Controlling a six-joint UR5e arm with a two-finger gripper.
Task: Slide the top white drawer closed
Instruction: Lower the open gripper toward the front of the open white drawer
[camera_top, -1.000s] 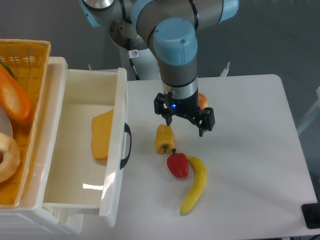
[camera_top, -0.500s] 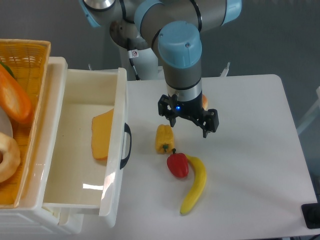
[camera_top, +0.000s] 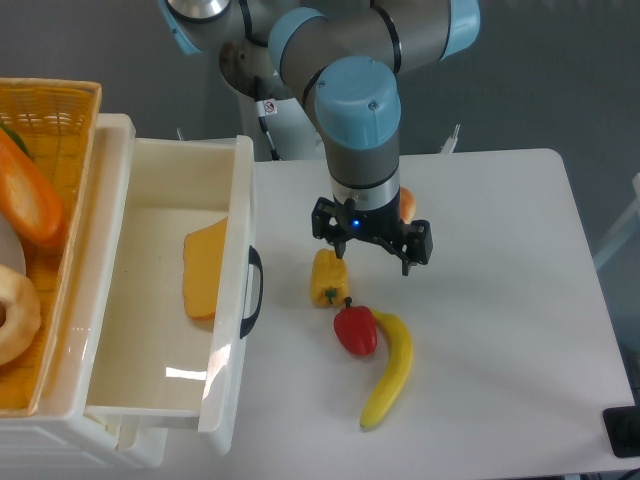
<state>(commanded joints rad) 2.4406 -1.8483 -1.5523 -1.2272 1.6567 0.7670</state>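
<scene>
Top white drawer (camera_top: 160, 300) pulled open, handle facing the yellow pepper (camera_top: 329, 277); end effector (camera_top: 371, 246) high over the table, spread, empty.

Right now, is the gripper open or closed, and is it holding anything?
Gripper: open, fingers spread, holding nothing. It hangs high over the table, well right of the top white drawer.
</scene>
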